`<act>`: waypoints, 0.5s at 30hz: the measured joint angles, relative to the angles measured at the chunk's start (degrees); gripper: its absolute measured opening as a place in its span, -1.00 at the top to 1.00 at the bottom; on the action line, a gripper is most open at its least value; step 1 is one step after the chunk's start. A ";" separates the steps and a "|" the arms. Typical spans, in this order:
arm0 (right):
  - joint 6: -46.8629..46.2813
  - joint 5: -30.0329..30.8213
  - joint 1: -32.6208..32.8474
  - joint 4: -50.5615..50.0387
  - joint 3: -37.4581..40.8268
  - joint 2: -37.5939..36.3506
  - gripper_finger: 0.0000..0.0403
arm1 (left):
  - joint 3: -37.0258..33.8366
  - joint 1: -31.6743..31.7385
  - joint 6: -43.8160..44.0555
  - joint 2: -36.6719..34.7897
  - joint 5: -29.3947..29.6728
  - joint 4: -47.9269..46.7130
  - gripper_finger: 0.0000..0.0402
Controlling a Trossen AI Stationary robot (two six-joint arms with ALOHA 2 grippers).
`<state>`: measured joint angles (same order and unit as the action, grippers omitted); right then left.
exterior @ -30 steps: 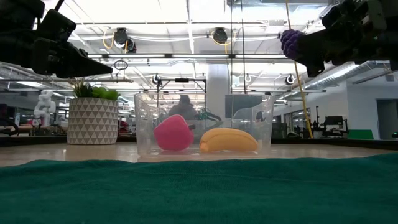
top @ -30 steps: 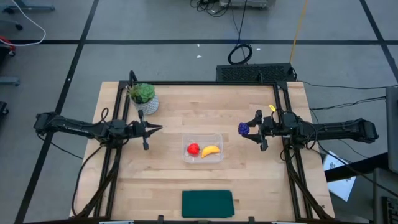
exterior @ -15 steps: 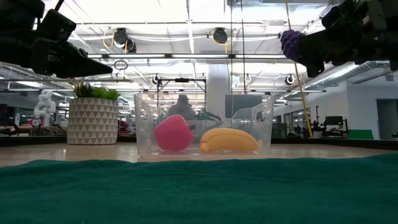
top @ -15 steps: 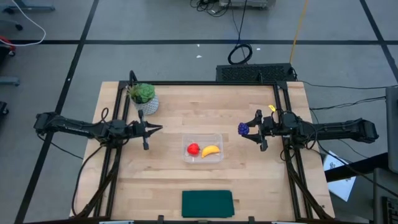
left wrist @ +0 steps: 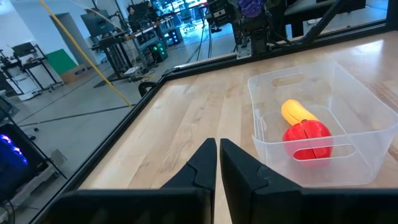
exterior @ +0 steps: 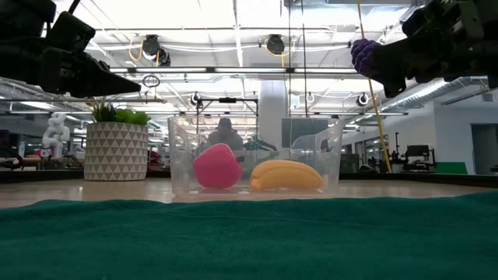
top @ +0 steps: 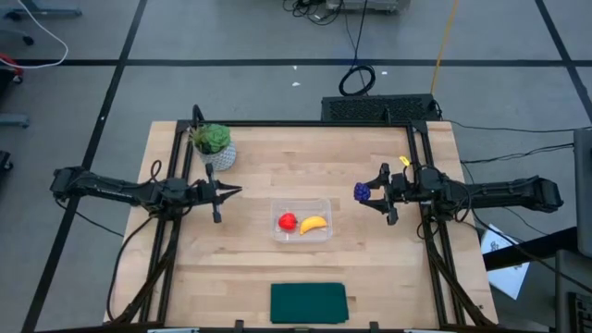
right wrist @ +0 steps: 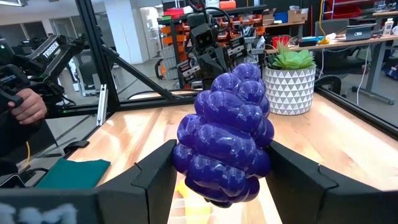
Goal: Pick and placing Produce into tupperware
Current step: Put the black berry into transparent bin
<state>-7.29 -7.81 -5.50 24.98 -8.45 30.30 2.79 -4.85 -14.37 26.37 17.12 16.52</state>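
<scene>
- Right gripper [top: 368,193] — raised above the table's right part, its two dark fingers [right wrist: 155,171] clamped on either side of the purple lumpy piece [right wrist: 227,134]. In the low view the piece [exterior: 364,54] sits at the gripper's tip, well above the tabletop.
- Tupperware [top: 302,220] — a clear rectangular container on the wooden table [top: 250,277], lower than the right gripper and off toward the table's middle from it, apart from its fingertips. In the low view its see-through walls [exterior: 334,155] stand below the held piece.
- Red fruit [top: 288,221] and banana [top: 314,224] — both lying inside the tupperware, side by side; the banana is the nearer of the two to the right gripper. The left wrist view shows the red fruit [left wrist: 307,139] just in front of the banana [left wrist: 297,112].
- Left gripper [top: 233,191] — held over the table's left part, its fingers [left wrist: 202,165] pressed together with nothing between them; the tupperware [left wrist: 298,81] lies ahead of its tip and slightly to one side, apart from it.
- Potted plant [top: 214,144] — green leaves in a white patterned pot, standing behind the left gripper near the table's far left corner.
- Green cloth [top: 309,302] — a dark flat rectangle at the table's near edge, well apart from both grippers; it fills the foreground of the low view [exterior: 249,241].
</scene>
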 joint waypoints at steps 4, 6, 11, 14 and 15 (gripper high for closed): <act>0.00 0.00 0.00 0.01 0.00 0.00 -0.02 | 0.00 -0.01 0.00 -0.02 0.00 0.01 0.87; 0.00 0.00 0.00 0.00 0.00 0.00 -0.02 | 0.00 -0.02 0.00 -0.02 0.00 0.01 0.87; -0.01 0.00 0.00 0.00 0.00 0.00 -0.02 | 0.00 -0.01 0.00 -0.02 0.00 0.02 0.87; -0.62 0.00 0.00 0.01 0.00 0.00 -0.02 | 0.00 -0.02 0.00 -0.01 0.00 0.00 0.87; -0.64 0.00 0.00 0.01 -0.02 0.00 -0.02 | 0.00 0.00 0.00 -0.01 0.00 0.01 0.87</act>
<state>-7.92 -7.81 -5.50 24.99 -8.47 30.30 2.79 -4.84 -14.37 26.36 17.12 16.53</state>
